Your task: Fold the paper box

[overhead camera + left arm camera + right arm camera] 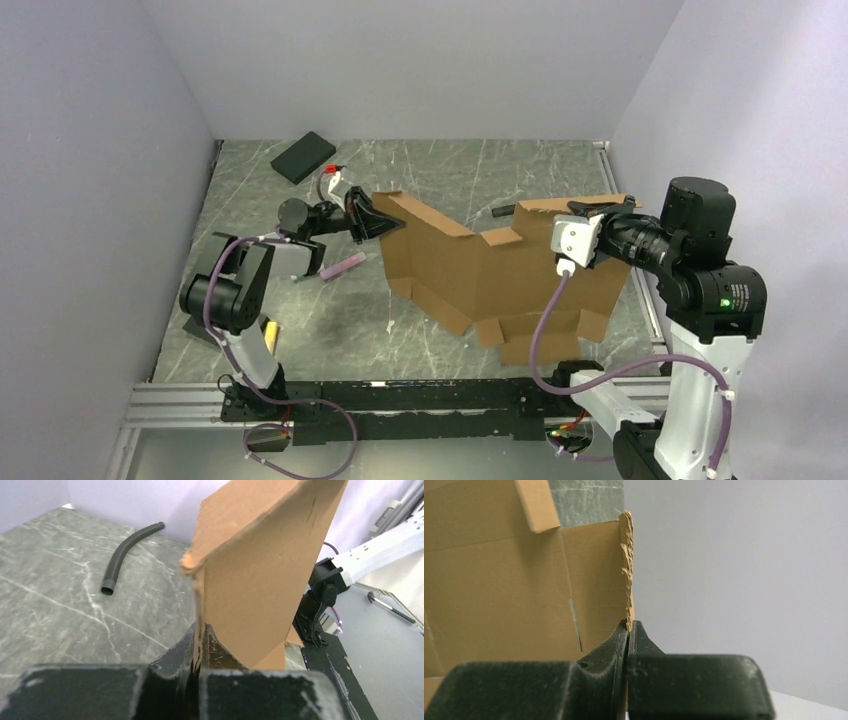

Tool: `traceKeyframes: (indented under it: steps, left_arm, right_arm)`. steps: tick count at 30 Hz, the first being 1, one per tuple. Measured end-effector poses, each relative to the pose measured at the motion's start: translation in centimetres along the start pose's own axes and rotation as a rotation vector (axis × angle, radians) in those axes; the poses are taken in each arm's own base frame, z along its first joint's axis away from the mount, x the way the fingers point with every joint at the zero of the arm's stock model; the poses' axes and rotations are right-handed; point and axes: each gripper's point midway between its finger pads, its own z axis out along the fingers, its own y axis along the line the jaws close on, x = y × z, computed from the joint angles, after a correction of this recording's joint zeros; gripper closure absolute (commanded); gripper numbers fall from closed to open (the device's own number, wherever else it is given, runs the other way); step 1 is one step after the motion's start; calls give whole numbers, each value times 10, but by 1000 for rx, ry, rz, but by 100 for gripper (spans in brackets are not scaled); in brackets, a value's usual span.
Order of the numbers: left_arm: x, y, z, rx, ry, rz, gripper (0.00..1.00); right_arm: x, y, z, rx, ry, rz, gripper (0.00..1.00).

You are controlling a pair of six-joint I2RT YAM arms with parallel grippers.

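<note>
**Both ends pinched, sheet slung between: bend on the scores, do not pull**

The paper box [490, 270] is half raised. It spans the gap between the two pincers, and its lower flaps appear to rest on the table [450, 165] below them, toward the arm bases.

The left pincer [372, 222] is clamped on the sheet's left end. In its wrist view the cardboard edge [260, 570] runs down into the slit between the closed fingers [199, 652], and the panel rises above and ahead of them.

The right pincer [548, 210] is pinched tight on the right end. A frayed corrugated edge rises straight out from between its fingers [628, 630], and the creased panel [499, 580] lies to its left.

The step looks like standing the walls up from the flat blank. Both bites are shallow and sit on the very edge, so a tug outward would likely slip or tear the board, mostly at the frayed right end.

- Turn each wrist about the nearest score line rather than dragging the sheet.
- Move the two pincers inward together so the middle stays slack.
- Keep the lower flaps on the table as a hinge.

A grey hose [125, 555] lies on the table ahead and left of the left pincer, and a black pad [303, 157] lies at the back left of the table. Keep the swing clear of both.
</note>
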Motion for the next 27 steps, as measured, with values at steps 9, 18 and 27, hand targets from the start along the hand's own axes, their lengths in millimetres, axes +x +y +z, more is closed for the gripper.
traceKeyframes:
  steps: [9,18,27]
  left_arm:
    - [-62,-17,-36,-297,-121,109,100]
    - [-97,-62,-71,-608,-130,110,100]
    - [-49,-61,-95,-745,-10,-60,100]
  right_arm:
    - [31,-19,18,107,77,106,100]
    - [34,-17,57,110,-53,277,98]
    - [57,-17,98,73,-75,446,83]
